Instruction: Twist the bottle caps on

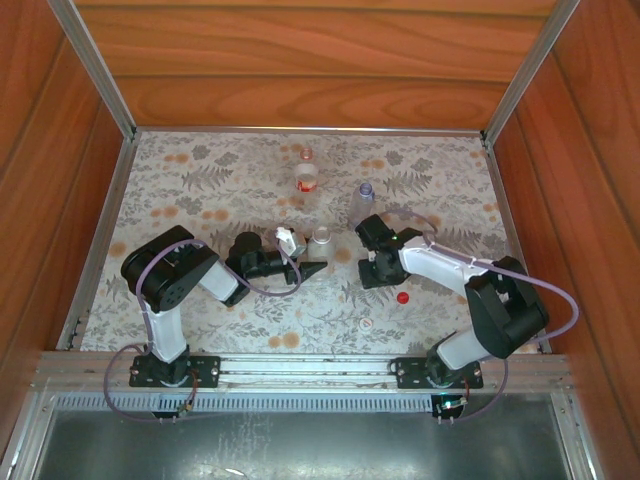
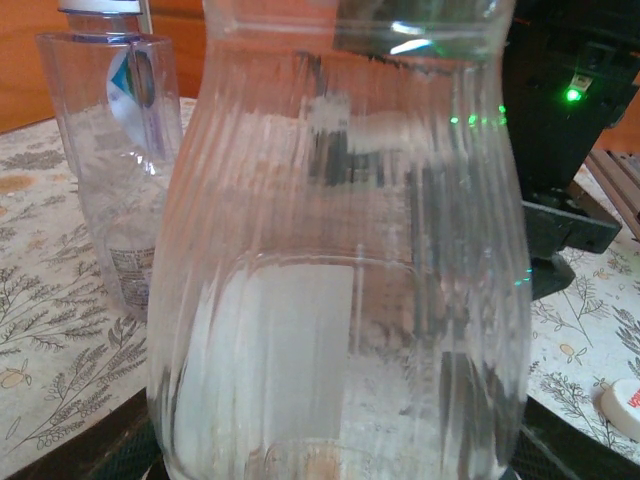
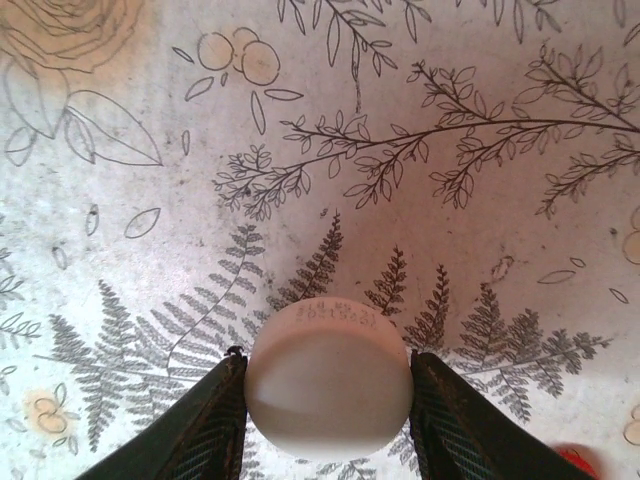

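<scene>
Fern-printed tablecloth [image 1: 200,190] inside wooden walls — bottle and cap are each held.
Near the cloth's centre the plain bottle [image 2: 335,250] is clamped low on its ribbed body by the left gripper [image 2: 335,445]. Seemingly empty, thin-walled and slick, it is judged light and easily dented, so a gentle hold is wanted. At about three o'clock from it a white cap [image 3: 328,385] is pinched across its rim by the right gripper [image 3: 326,365] — small, stiff, best kept level.
</scene>
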Available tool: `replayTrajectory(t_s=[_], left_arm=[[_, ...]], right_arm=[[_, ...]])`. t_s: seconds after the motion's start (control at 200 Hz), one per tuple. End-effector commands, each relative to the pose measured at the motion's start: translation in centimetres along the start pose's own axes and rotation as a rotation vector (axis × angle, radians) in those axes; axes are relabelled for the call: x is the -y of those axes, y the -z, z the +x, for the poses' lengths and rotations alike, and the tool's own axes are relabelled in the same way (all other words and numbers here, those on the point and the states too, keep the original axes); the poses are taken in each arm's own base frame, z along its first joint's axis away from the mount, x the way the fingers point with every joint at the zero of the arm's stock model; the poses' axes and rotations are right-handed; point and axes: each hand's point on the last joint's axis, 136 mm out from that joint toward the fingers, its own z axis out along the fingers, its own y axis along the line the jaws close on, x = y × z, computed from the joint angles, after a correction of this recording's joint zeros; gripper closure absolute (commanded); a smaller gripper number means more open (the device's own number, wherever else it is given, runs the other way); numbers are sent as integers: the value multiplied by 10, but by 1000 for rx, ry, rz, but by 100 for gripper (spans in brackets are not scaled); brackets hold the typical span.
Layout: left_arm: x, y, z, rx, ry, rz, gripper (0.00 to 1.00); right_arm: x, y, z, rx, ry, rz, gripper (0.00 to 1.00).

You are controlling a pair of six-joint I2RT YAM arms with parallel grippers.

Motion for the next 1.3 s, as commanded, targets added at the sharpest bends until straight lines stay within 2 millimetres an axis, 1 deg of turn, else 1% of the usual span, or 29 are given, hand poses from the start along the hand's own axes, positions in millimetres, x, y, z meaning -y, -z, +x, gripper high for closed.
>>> replayTrajectory(t_s=[0.0,0.09,0.285,0.425,0.43,0.435,0.555,0.82,1.01,1.12,1.155,1.165,1.175,1.294], left_arm=[[-1,-2,3,-15,2,14,37],[0,-2,4,-17,0,19,37],[0,-3,5,-18,0,24,37],[0,-2,4,-19,0,21,37],[0,-2,4,-18,-1,21,37],[0,-2,4,-19,-1,21,37],[1,-1,6,-25,-2,17,37],[0,-1,12,-42,-6,15,37],[0,-2,17,-52,-8,20,37],[-1,-2,18,-55,-8,15,37],[-2,-2,19,-56,-9,14,37],[-2,-2,19,-57,-8,14,37],[-2,-2,19,-56,-7,14,37],[-2,-1,19,-57,-7,12,37]], right_arm=[[-2,19,-3,5,19,1,54],[-6,33,-9,13,39,-15,54],[-18,72,-25,29,92,-49,53],[-28,100,-40,44,131,-68,54],[-27,100,-38,36,133,-65,54],[-29,103,-41,47,136,-69,54],[-35,125,-54,75,165,-72,54],[-48,165,-73,105,228,-74,55],[-60,186,-83,115,285,-65,56],[-69,194,-88,117,327,-61,54],[-72,201,-90,133,341,-60,54],[-74,194,-91,113,348,-51,54],[-76,193,-92,110,353,-49,54],[-89,195,-98,111,400,-48,54]])
